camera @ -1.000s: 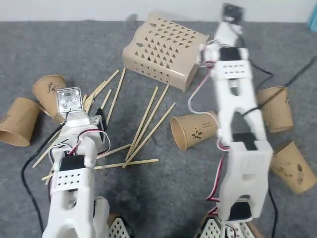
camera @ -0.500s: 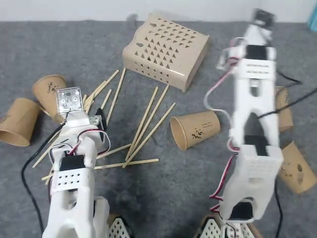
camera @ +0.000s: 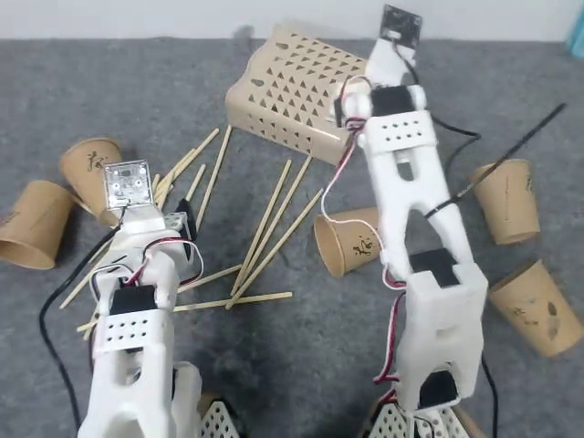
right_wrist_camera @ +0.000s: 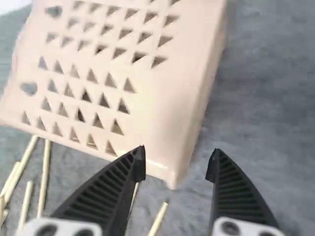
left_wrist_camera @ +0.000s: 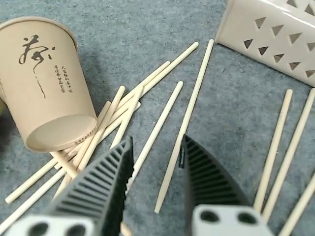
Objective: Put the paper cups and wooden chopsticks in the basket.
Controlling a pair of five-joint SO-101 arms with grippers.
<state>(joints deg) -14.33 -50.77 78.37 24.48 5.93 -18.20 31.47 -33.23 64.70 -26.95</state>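
Closest to the arm bases is plain grey carpet (camera: 292,365). Off to the right lies the near-right cup (camera: 538,306), on its side and close to the far-right cup.

A bit further out, the wooden chopsticks (camera: 265,228) are scattered loose on the carpet between the two arms. Most are fanned out lengthwise, and a couple lie crosswise near the left arm. My left gripper (left_wrist_camera: 156,142) hangs right over that mess with its fingers parted a moderate way and nothing between them. On the wrist cam one stick runs along under the gap.

Just beside that gripper is the left cup (left_wrist_camera: 47,98), tipped over with its base toward the wrist camera and a few sticks right up against it. The outer-left cup (camera: 32,224) lies on its side close by.

Over by the right arm, the middle cup (camera: 351,242) is also on its side. Its mouth faces the chopsticks and it's partly hidden behind the arm. The far-right cup (camera: 502,201) lies on the arm's other side.

Farthest out is the basket (camera: 301,91), tipped over with a perforated face up. My right gripper (right_wrist_camera: 177,152) hovers at its near corner, fingers partly open and holding nothing. So all the cups and sticks I can see are on the carpet.
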